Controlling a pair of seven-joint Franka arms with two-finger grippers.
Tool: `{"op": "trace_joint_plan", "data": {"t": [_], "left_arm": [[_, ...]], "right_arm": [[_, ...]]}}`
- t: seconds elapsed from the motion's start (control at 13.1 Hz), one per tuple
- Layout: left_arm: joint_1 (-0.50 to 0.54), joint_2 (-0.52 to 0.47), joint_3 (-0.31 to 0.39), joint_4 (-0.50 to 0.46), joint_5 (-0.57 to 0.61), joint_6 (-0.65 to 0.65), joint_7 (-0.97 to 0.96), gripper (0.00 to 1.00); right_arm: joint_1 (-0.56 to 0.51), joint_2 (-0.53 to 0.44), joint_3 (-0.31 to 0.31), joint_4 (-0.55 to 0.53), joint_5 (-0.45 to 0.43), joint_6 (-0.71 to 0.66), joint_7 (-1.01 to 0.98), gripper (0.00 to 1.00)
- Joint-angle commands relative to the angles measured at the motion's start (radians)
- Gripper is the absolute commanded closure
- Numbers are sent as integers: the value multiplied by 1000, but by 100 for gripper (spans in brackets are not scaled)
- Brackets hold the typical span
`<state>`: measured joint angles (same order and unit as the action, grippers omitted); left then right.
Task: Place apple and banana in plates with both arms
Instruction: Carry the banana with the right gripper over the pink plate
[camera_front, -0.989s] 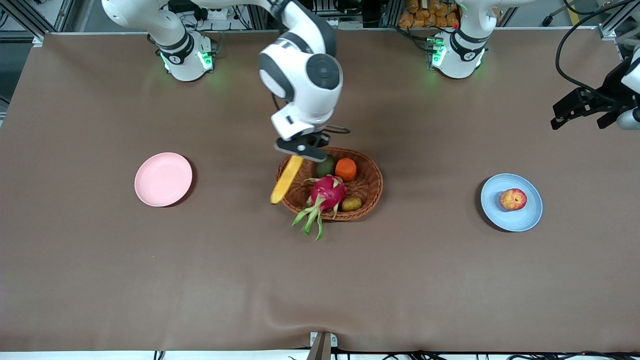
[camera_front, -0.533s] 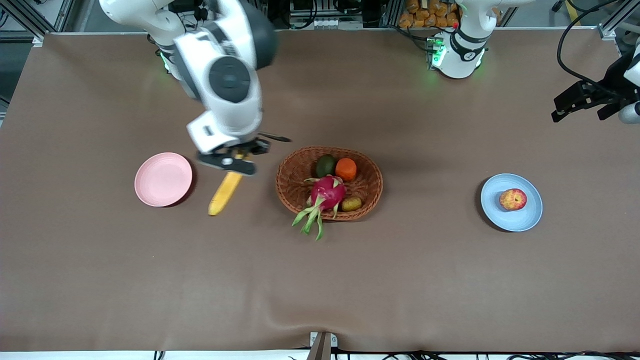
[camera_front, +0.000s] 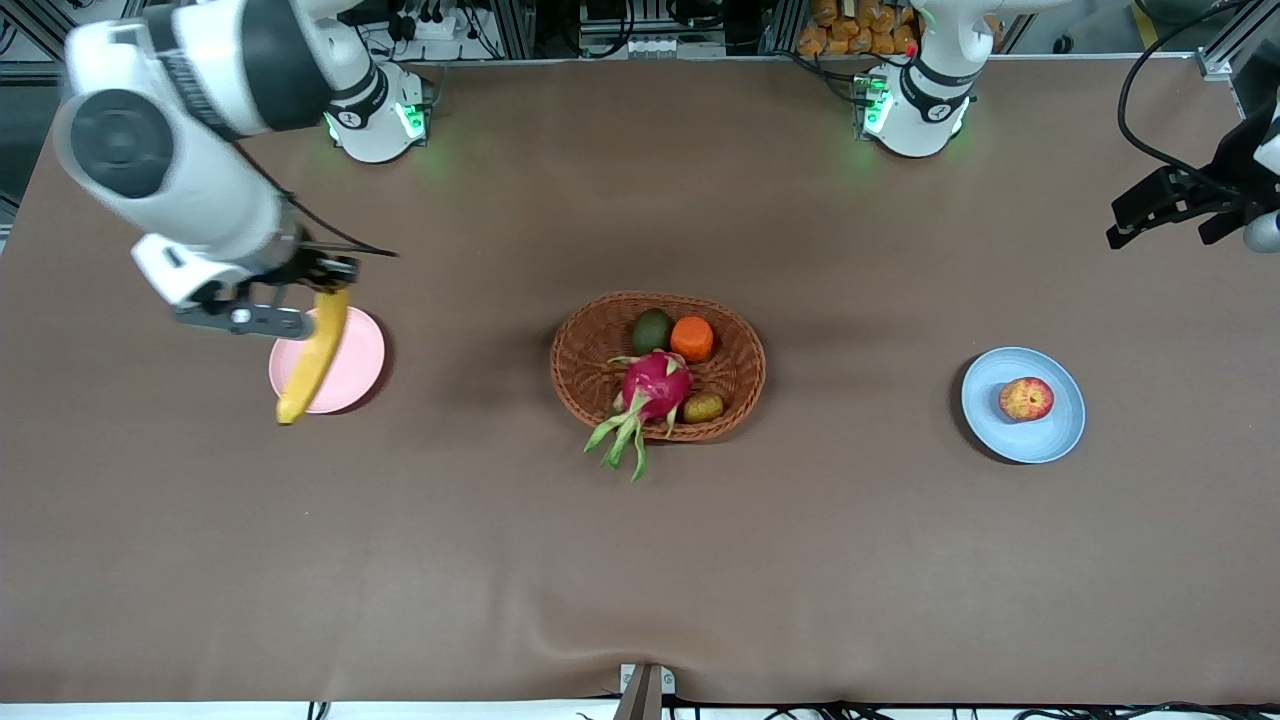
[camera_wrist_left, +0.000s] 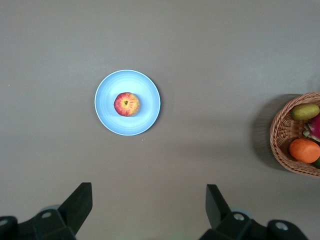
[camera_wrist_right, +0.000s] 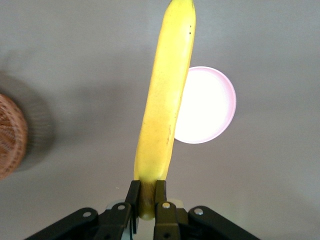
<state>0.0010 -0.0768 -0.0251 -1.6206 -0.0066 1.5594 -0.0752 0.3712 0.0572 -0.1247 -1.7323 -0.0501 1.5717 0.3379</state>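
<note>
My right gripper (camera_front: 300, 298) is shut on one end of the yellow banana (camera_front: 308, 357) and holds it in the air over the pale pink plate (camera_front: 350, 368). In the right wrist view the banana (camera_wrist_right: 165, 100) hangs in front of the pink plate (camera_wrist_right: 212, 107), its end clamped between my fingers (camera_wrist_right: 146, 194). The red and yellow apple (camera_front: 1026, 398) lies on the light blue plate (camera_front: 1060, 430) toward the left arm's end of the table. My left gripper (camera_front: 1165, 208) is open and empty, raised at that end; its view shows the apple (camera_wrist_left: 126, 104) on the blue plate (camera_wrist_left: 147, 117).
A brown woven basket (camera_front: 740, 385) at the table's middle holds a magenta dragon fruit (camera_front: 655, 385), an orange fruit (camera_front: 691, 338), an avocado (camera_front: 651, 330) and a small brownish fruit (camera_front: 703, 407). The basket's edge shows in both wrist views (camera_wrist_left: 280, 145) (camera_wrist_right: 10, 135).
My right arm has carried the banana from above the basket's edge toward its own end of the table, and it now hangs over the pink plate. The left gripper has barely moved.
</note>
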Motion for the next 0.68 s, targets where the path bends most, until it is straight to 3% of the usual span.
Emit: {"op": "trace_joint_plan", "data": {"t": [0.0, 0.46, 0.61], "left_arm": [[5, 23, -6, 39, 7, -19, 2, 0], [-3, 25, -10, 39, 7, -24, 2, 0], [-3, 25, -10, 38, 7, -24, 2, 0]], "right_arm": [[-89, -137, 23, -198, -19, 86, -117, 100], [-207, -186, 23, -490, -17, 290, -211, 100], [-213, -182, 23, -513, -17, 335, -212, 100]]}}
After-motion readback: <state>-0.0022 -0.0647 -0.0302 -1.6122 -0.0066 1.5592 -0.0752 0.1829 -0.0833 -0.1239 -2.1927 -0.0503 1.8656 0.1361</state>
